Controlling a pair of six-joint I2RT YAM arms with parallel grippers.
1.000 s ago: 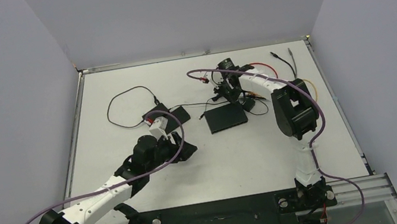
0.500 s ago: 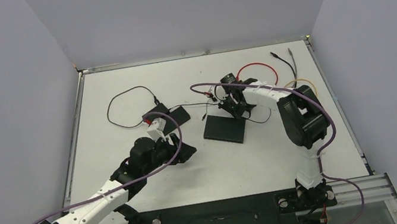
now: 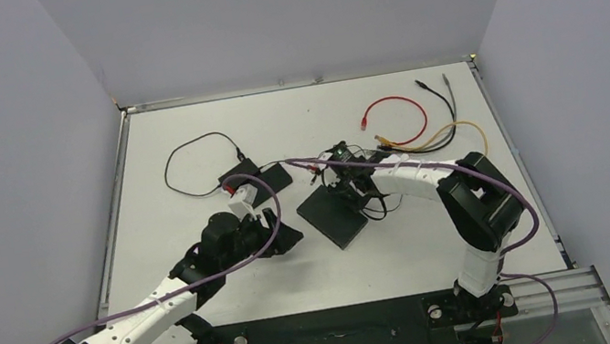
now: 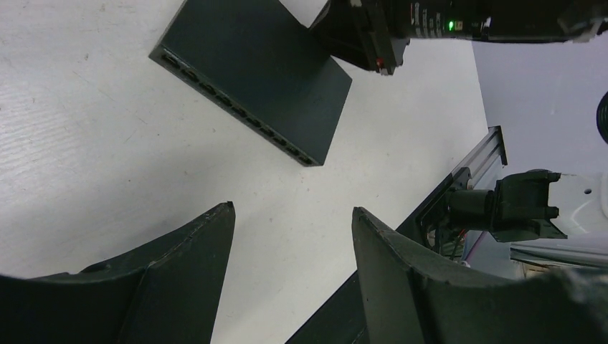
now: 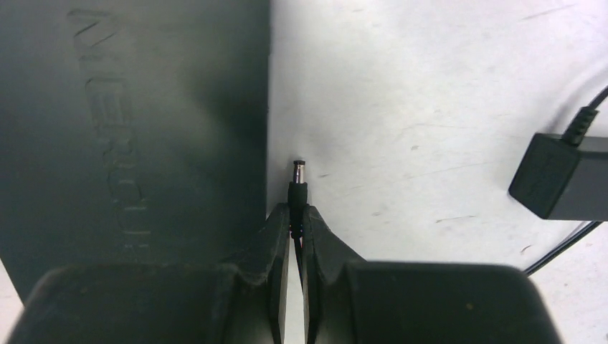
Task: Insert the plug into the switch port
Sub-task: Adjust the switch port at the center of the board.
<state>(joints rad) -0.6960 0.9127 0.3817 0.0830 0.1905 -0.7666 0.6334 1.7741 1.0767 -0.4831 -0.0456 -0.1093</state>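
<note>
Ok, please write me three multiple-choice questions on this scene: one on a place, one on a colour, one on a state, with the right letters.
1. Where is the plug?
A. pinched in the right gripper, beside the switch's edge
B. lying on top of the switch
C. already inside a port

2. Which cable colour is on the table?
A. green
B. red
C. blue

3. How is the left gripper?
A. open, holding nothing
B. shut on the plug
C. shut on the switch

Answers: 1 A, the right wrist view shows it there; 2 B, a red cable lies at the far side; 3 A, its fingers stand apart.
</note>
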